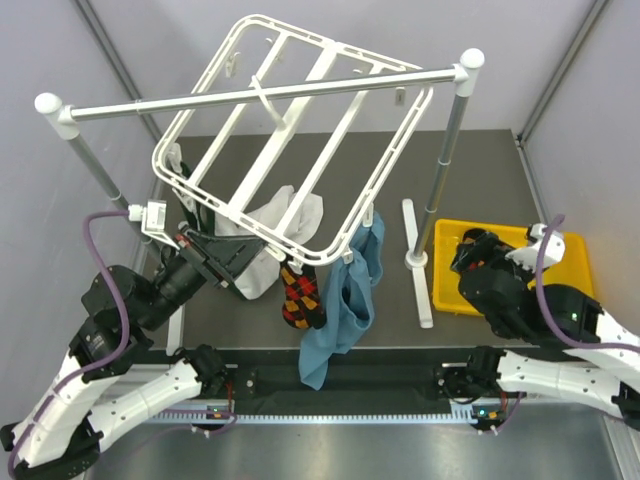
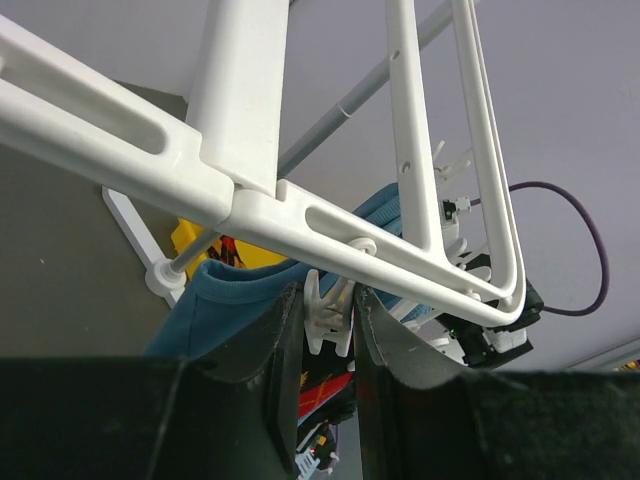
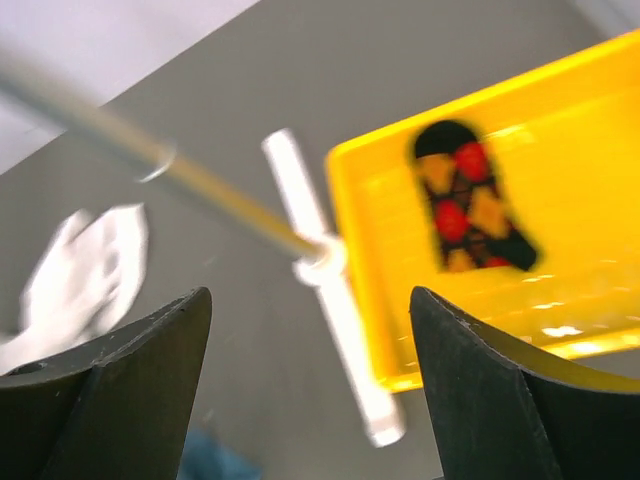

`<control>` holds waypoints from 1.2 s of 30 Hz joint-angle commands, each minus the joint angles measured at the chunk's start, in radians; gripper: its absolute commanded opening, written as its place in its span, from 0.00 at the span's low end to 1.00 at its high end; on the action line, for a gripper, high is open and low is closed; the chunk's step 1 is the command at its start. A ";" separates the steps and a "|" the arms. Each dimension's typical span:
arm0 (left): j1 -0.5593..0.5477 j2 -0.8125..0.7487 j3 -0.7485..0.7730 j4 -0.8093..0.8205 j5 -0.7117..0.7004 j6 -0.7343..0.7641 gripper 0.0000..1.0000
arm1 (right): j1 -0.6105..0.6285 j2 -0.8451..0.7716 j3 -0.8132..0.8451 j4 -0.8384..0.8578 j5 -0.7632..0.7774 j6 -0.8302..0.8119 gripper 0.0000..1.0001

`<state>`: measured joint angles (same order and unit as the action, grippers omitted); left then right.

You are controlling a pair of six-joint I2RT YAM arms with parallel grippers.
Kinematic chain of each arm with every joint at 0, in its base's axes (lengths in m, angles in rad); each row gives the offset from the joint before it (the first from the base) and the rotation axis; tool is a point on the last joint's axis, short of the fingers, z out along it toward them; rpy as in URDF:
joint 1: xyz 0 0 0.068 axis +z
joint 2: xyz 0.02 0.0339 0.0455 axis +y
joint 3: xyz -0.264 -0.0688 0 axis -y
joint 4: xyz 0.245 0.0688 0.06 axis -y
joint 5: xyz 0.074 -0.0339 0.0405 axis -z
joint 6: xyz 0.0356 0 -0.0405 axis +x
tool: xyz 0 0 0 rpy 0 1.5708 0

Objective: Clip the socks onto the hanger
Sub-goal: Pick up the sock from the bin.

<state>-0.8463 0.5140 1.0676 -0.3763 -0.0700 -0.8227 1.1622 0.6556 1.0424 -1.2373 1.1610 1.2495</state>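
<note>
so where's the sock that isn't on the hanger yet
The loose sock lies in the yellow tray on the right side, shown in the right wrist view, beside the rail stand's white foot, below the open right hand.

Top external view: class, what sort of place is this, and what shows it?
Likely a robot test cell staged for laundry: white hanger on a metal rail, hanging sock, bench-mounted left arm.
</note>
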 commanded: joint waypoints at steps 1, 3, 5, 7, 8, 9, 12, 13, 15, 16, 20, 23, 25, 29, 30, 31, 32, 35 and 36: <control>0.000 0.026 0.020 0.030 0.033 0.003 0.00 | -0.126 0.044 -0.021 -0.029 0.046 -0.071 0.80; 0.000 0.021 0.012 0.027 0.035 -0.004 0.00 | -0.255 0.078 -0.071 0.138 -0.048 -0.241 0.81; 0.000 0.014 0.006 0.028 0.027 -0.007 0.00 | -0.457 0.094 -0.135 0.234 -0.150 -0.341 0.82; 0.000 0.001 0.015 0.017 0.016 -0.006 0.00 | -0.612 0.078 -0.201 0.410 -0.369 -0.513 0.82; 0.000 -0.002 0.015 0.011 0.015 -0.001 0.00 | -0.771 0.052 -0.278 0.537 -0.462 -0.565 0.82; -0.002 -0.012 0.015 0.001 0.013 -0.004 0.00 | -0.847 0.047 -0.313 0.586 -0.644 -0.617 0.83; 0.000 -0.031 -0.003 0.010 0.004 -0.016 0.00 | -1.071 0.105 -0.403 0.686 -0.889 -0.640 0.83; 0.000 -0.028 -0.003 0.010 0.003 -0.016 0.00 | -1.094 0.131 -0.416 0.705 -0.914 -0.648 0.84; -0.002 -0.014 0.002 0.011 0.013 -0.012 0.00 | -1.105 0.208 -0.429 0.745 -0.928 -0.660 0.85; 0.000 -0.009 0.005 0.010 0.021 -0.012 0.00 | -1.105 0.232 -0.432 0.763 -0.931 -0.662 0.85; 0.000 0.000 -0.001 0.025 0.035 -0.016 0.00 | -1.107 0.309 -0.473 0.817 -0.913 -0.624 0.85; -0.002 0.000 0.002 0.027 0.033 -0.013 0.00 | -1.116 0.308 -0.518 0.849 -0.861 -0.596 0.81; -0.002 -0.002 0.000 0.025 0.033 -0.006 0.00 | -1.124 0.309 -0.535 0.868 -0.828 -0.584 0.78; 0.000 -0.006 -0.001 0.014 0.027 0.000 0.00 | -1.154 0.361 -0.562 0.909 -0.819 -0.581 0.70; -0.002 -0.006 -0.003 0.014 0.029 -0.001 0.00 | -1.154 0.374 -0.564 0.920 -0.827 -0.582 0.61; -0.002 -0.011 -0.009 0.013 0.030 -0.003 0.00 | -1.165 0.384 -0.565 0.929 -0.843 -0.587 0.52; 0.000 -0.014 -0.014 0.016 0.032 -0.006 0.00 | -1.194 0.398 -0.561 0.940 -0.857 -0.597 0.41; -0.002 -0.022 -0.024 0.017 0.029 -0.007 0.00 | -1.196 0.374 -0.533 0.917 -0.865 -0.613 0.17; -0.002 -0.020 -0.024 0.017 0.027 -0.007 0.00 | -1.196 0.356 -0.524 0.914 -0.860 -0.622 0.15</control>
<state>-0.8463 0.4999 1.0557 -0.3805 -0.0498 -0.8360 -0.0185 1.0523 0.4778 -0.3664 0.3000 0.6518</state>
